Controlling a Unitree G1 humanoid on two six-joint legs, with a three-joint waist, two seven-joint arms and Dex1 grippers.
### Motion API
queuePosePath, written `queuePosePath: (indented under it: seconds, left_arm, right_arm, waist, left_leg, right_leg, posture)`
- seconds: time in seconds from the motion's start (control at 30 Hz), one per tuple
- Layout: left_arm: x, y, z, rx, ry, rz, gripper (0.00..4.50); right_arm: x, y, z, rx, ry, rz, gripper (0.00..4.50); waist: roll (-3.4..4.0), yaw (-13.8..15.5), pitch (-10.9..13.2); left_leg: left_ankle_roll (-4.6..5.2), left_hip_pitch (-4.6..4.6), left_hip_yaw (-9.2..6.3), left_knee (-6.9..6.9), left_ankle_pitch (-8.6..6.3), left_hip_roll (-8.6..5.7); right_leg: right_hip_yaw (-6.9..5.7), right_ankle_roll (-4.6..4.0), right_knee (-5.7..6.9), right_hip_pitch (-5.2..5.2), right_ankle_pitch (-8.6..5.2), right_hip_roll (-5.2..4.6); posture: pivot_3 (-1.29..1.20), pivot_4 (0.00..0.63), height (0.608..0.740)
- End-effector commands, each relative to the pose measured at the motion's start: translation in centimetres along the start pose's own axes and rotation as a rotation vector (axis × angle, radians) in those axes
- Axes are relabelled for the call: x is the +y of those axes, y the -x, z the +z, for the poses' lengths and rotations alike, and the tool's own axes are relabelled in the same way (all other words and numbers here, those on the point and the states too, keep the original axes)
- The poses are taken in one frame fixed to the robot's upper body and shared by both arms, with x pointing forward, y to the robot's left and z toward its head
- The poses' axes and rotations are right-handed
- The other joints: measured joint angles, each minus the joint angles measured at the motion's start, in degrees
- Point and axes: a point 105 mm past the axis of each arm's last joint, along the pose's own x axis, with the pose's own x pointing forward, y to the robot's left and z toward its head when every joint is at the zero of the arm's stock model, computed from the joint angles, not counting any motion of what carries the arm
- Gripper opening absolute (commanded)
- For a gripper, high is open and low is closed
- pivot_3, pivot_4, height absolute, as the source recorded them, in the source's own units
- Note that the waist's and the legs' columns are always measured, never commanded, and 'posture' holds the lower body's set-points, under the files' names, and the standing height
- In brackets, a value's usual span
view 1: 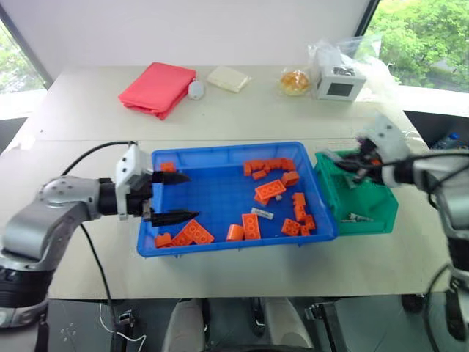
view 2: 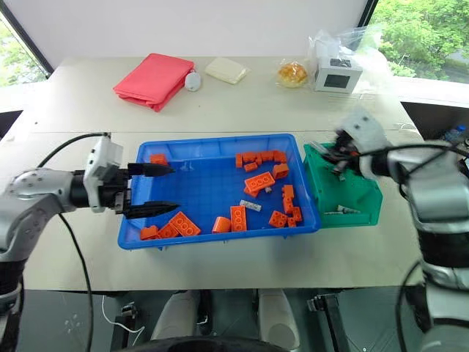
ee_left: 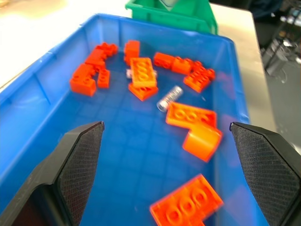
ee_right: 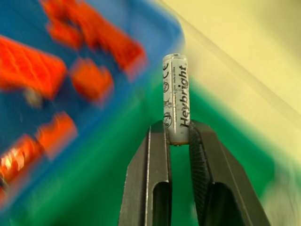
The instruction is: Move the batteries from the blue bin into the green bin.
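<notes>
The blue bin (view 1: 220,149) sits in the middle of the table with scattered orange bricks (view 1: 270,191) and a silver battery (view 1: 262,213) lying among them, the same battery (ee_left: 169,98) showing in the left wrist view. My left gripper (view 1: 190,196) hangs open over the bin's left part, nothing between its fingers (ee_left: 80,160). The green bin (view 1: 333,192) stands against the blue bin's right side. Above it my right gripper (view 1: 355,167) is shut on a battery (ee_right: 175,99), held upright at the fingertips. Another battery (view 1: 357,217) lies on the green bin's floor.
At the back of the table lie a red cloth (view 1: 157,88), a white mouse (view 1: 196,89), a pale flat pack (view 1: 229,78), a bagged bun (view 1: 294,82) and a white box (view 1: 341,84). The table's near edge runs just in front of both bins.
</notes>
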Motion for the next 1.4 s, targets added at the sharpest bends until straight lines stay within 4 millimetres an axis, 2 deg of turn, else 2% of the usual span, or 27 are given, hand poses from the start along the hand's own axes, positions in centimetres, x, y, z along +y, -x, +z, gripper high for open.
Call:
queuePosePath:
  seconds: [0.03, 0.13, 0.23, 0.27, 0.4, 0.43, 0.57, 0.73, 0.87, 1.13, 1.23, 1.27, 1.37, 1.4]
  left_arm:
    - [0.2, -0.1, 0.9, -0.016, -0.041, 0.004, 4.5]
    - [0.3, -0.2, 1.0, -0.019, -0.045, 0.001, 4.5]
    - [0.3, -0.4, 1.3, -0.023, -0.054, -0.008, 4.5]
    - [0.3, -0.4, 1.4, -0.022, -0.058, -0.011, 4.5]
    - [0.3, -0.4, 1.4, -0.019, -0.067, -0.014, 4.5]
    - [0.2, -0.4, 1.4, -0.018, -0.069, -0.014, 4.5]
    - [0.1, -0.3, 1.5, -0.013, -0.08, -0.009, 4.5]
    - [-0.2, -0.1, 1.3, -0.005, -0.081, 0.003, 4.5]
    - [-0.5, 0.2, 1.2, 0.002, -0.078, 0.012, 4.5]
    - [-0.4, 0.6, 1.7, 0.005, -0.086, 0.035, 4.5]
    - [-0.4, 0.8, 1.7, 0.005, -0.088, 0.042, 4.5]
    - [-0.4, 0.8, 1.8, 0.006, -0.089, 0.044, 4.5]
    - [-0.2, 0.9, 1.8, 0.007, -0.093, 0.048, 4.5]
    - [-0.1, 0.8, 1.9, 0.006, -0.096, 0.048, 4.5]
  right_arm:
    - [-0.7, 2.3, 0.1, -0.022, 0.005, -0.075, 0.02]
    - [-0.3, 2.2, -0.5, -0.009, 0.002, -0.076, 1.48]
    - [-0.1, 1.9, 1.1, -0.057, 0.043, -0.056, 3.07]
    - [0.2, 1.9, 2.2, -0.095, 0.055, -0.033, 3.52]
    - [2.2, 1.7, 5.9, -0.201, 0.116, 0.105, 3.52]
    - [3.4, 1.5, 6.8, -0.221, 0.143, 0.166, 3.52]
    - [7.8, -0.4, 7.8, -0.225, 0.175, 0.359, 3.52]
    - [12.5, -3.0, 5.3, -0.137, 0.173, 0.493, 3.52]
    - [14.5, -4.1, 4.0, -0.105, 0.155, 0.549, 3.52]
    - [14.8, -6.3, 0.9, -0.027, 0.22, 0.538, 3.52]
    - [14.7, -6.8, -0.2, -0.005, 0.219, 0.536, 2.21]
    - [14.6, -7.0, -0.4, -0.001, 0.23, 0.53, 1.57]
    - [14.7, -7.4, -0.6, -0.004, 0.254, 0.522, 0.15]
    - [14.7, -7.4, -0.5, -0.008, 0.254, 0.524, 0.01]
  waist:
    - [0.0, -0.1, 0.0]
    - [0.0, -0.07, 0.0]
    - [0.0, -0.03, 0.0]
    - [0.0, -0.05, 0.0]
    - [0.01, -0.02, 0.0]
    - [0.0, 0.07, 0.0]
    - [-0.02, 0.17, 0.0]
    - [-0.03, 0.5, 0.0]
    - [-0.05, 0.37, 0.01]
    - [-0.06, 0.33, 0.01]
    - [-0.06, 0.35, 0.01]
    - [-0.07, 0.34, 0.0]
    - [-0.11, 0.33, -0.03]
    - [-0.12, 0.34, -0.03]
  left_leg:
    - [0.0, 0.05, 0.0, 0.0, 0.0, 0.0]
    - [0.0, 0.07, -0.07, 0.0, 0.0, 0.01]
    - [0.01, 0.06, -0.06, 0.03, 0.0, 0.0]
    - [0.01, 0.05, -0.05, 0.04, 0.0, 0.0]
    - [0.01, 0.05, -0.06, 0.03, 0.0, 0.01]
    - [0.01, 0.04, -0.09, 0.02, 0.0, 0.01]
    - [0.01, 0.01, -0.12, 0.0, 0.0, 0.02]
    - [0.01, -0.03, -0.11, 0.02, 0.0, 0.01]
    - [0.01, -0.07, -0.07, 0.06, 0.0, -0.03]
    - [0.01, -0.04, -0.08, 0.09, 0.0, -0.02]
    - [0.01, -0.04, -0.08, 0.09, 0.0, -0.02]
    - [0.01, -0.04, -0.08, 0.09, 0.0, -0.02]
    - [0.01, 0.01, -0.09, 0.09, 0.0, -0.01]
    - [0.01, 0.02, -0.09, 0.1, 0.0, -0.02]
  right_leg:
    - [0.01, 0.01, 0.02, 0.01, 0.0, 0.01]
    - [0.0, -0.07, 0.02, 0.07, -0.04, 0.06]
    - [0.02, -0.11, 0.02, 0.07, -0.07, 0.04]
    - [0.02, -0.11, 0.01, 0.06, -0.07, 0.04]
    - [0.03, -0.11, 0.02, 0.04, -0.07, 0.06]
    - [0.02, -0.11, 0.02, 0.04, -0.06, 0.08]
    - [-0.01, -0.1, 0.01, 0.04, -0.07, 0.08]
    - [-0.02, -0.1, 0.0, 0.04, -0.07, 0.02]
    - [-0.01, -0.09, -0.02, 0.04, -0.08, -0.04]
    - [-0.02, -0.11, -0.01, 0.05, -0.09, -0.01]
    - [-0.02, -0.09, 0.0, 0.05, -0.08, -0.01]
    - [-0.02, -0.09, 0.0, 0.06, -0.08, 0.0]
    - [-0.02, -0.1, 0.0, 0.12, -0.08, 0.0]
    - [-0.03, -0.1, 0.0, 0.13, -0.09, 0.0]
  posture:
    - [0.0, 0.15, 0.736]
    - [0.0, 0.15, 0.736]
    - [0.0, 0.15, 0.736]
    - [0.0, 0.15, 0.736]
    - [0.0, 0.15, 0.736]
    - [0.0, 0.15, 0.736]
    - [0.0, 0.15, 0.736]
    - [0.0, 0.15, 0.736]
    - [0.0, 0.15, 0.736]
    - [0.0, 0.15, 0.736]
    - [0.0, 0.15, 0.736]
    - [0.0, 0.15, 0.736]
    - [0.0, 0.15, 0.736]
    - [0.0, 0.15, 0.736]
